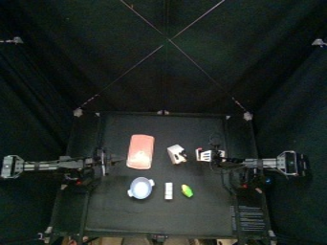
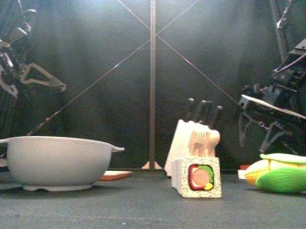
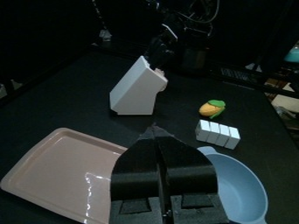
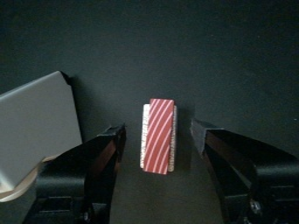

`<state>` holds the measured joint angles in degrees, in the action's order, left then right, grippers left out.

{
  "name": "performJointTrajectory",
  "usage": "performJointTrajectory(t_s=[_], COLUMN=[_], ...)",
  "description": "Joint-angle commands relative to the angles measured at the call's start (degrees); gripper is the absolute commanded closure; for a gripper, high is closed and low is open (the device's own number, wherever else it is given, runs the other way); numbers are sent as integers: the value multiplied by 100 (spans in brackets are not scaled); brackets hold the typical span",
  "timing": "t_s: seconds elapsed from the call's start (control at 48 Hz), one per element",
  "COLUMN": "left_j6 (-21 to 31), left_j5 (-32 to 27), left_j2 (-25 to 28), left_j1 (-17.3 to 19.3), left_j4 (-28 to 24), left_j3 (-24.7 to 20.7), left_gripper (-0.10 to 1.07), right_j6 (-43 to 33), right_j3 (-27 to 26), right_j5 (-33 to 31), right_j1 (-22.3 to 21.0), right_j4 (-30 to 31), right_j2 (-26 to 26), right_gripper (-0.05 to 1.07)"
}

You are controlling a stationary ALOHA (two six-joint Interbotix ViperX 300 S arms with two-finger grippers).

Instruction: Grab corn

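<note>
Corn (image 3: 212,108) lies untouched on the tabletop (image 3: 82,83); my right pincer (image 4: 158,140) gapes wide over the striped block (image 4: 159,135), so I should shift sideways, then descend

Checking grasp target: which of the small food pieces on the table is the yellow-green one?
The small oblong yellow-green corn, lying toward the right arm's side; the neighbouring white sushi block is white and boxy.

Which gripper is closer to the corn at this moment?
Right. The right gripper hangs open near the knife block, up-table from the corn. The left gripper is shut, farther off across the orange tray and bowl.
</note>
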<state>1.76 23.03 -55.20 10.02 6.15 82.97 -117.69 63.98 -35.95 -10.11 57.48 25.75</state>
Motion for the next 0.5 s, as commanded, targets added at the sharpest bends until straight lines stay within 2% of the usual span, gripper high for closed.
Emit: performJointTrajectory(t_s=[0.0, 0.25, 0.354, 0.479], left_j6=[-9, -9, 0, 9], left_j5=[26, 35, 35, 35], left_j2=[9, 9, 9, 9], left_j1=[35, 167, 185, 158], left_j4=[-79, -360, -404, -396], left_j3=[-114, -229, -211, -211], left_gripper=[96, 96, 93, 83], right_j6=[-9, 0, 62, 114], right_j3=[-176, -387, -483, -677], right_j5=[-176, -246, -308, -606], right_j1=[114, 369, 554, 835], right_j4=[-9, -193, -615, -1107], right_j2=[-158, -501, -431, -237], right_gripper=[9, 9, 9, 9])
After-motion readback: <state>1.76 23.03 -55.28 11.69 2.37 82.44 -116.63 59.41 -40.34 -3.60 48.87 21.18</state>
